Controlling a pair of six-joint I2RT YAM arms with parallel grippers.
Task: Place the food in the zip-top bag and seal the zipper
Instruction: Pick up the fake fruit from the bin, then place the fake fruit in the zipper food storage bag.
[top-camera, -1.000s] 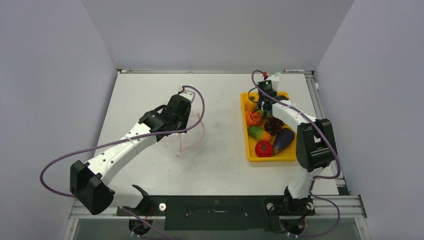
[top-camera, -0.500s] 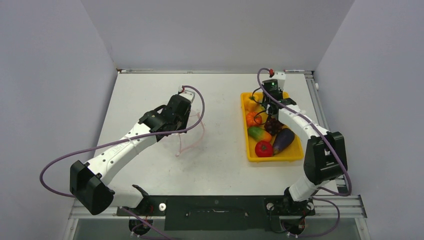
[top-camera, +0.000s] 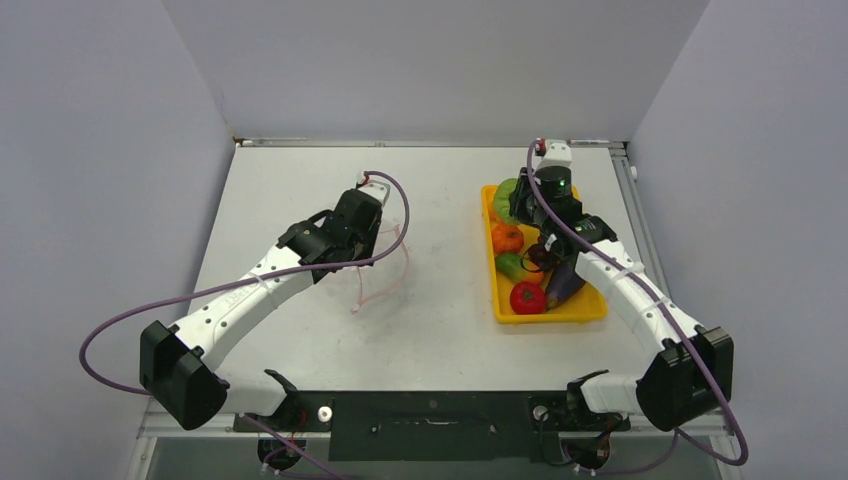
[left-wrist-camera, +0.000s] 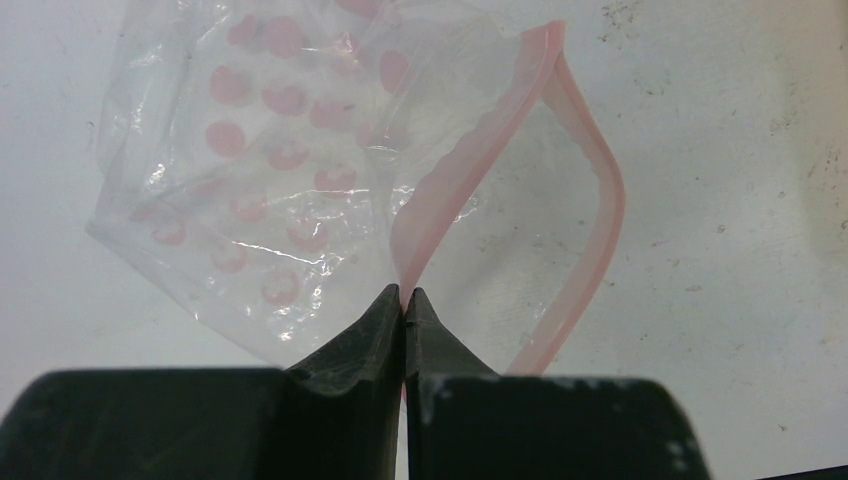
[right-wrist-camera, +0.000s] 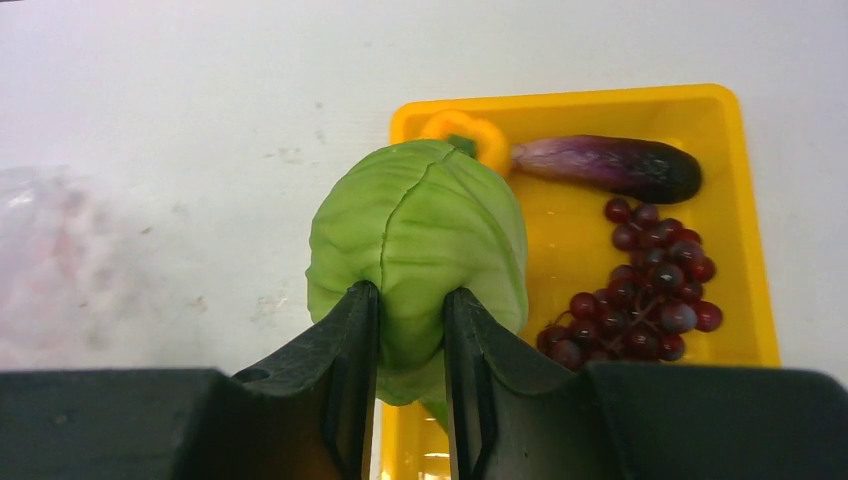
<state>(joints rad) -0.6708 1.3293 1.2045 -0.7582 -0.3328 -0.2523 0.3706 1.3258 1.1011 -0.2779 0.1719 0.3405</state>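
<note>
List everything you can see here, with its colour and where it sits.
zip-top bag: one, clear with pink dots, table's left half
zipper: one, pinkish-red, along the bag's mouth
tray: one, yellow, table's right half
cabbage: one, light green, held over the tray's far corner
bell pepper: one, yellow-orange, in tray
eggplant: one, dark purple, in tray
grape bunch: one, dark red, in tray
tomato: one, red, tray's near end
orange piece: one, orange, in tray
green-and-orange piece: one, green and orange, in tray
left end effector: one, black, shut on the zipper
right end effector: one, black, shut on the cabbage
</note>
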